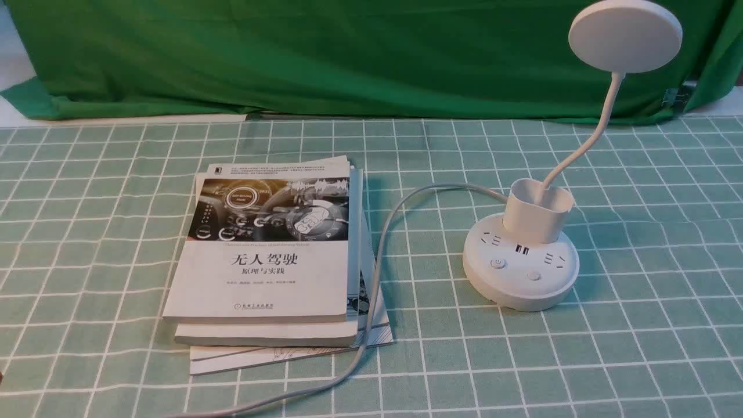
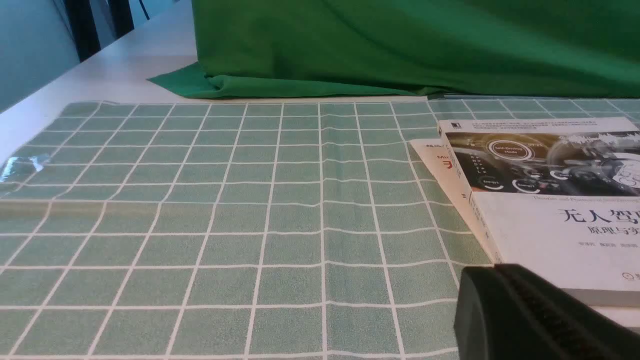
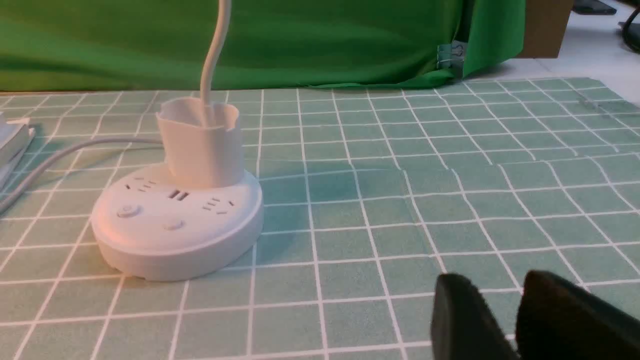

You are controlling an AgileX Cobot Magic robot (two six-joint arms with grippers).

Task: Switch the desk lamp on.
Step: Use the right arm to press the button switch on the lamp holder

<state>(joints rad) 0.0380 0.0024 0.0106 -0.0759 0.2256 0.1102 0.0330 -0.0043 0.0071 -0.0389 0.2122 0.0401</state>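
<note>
Right end effector (image 3: 495, 282): slightly parted, empty | left end effector (image 2: 492, 270): narrow | desk lamp (image 1: 522, 261): upright

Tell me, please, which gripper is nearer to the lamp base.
Right. The right gripper hovers on the near side of the lamp base; the left gripper is farther off, by the book stack.

lamp neck (image 3: 215, 55) running out of the right wrist view, cord (image 1: 290, 395) leaving the front view's bottom edge, lower books (image 1: 267, 341) hiding beneath the top one
</note>
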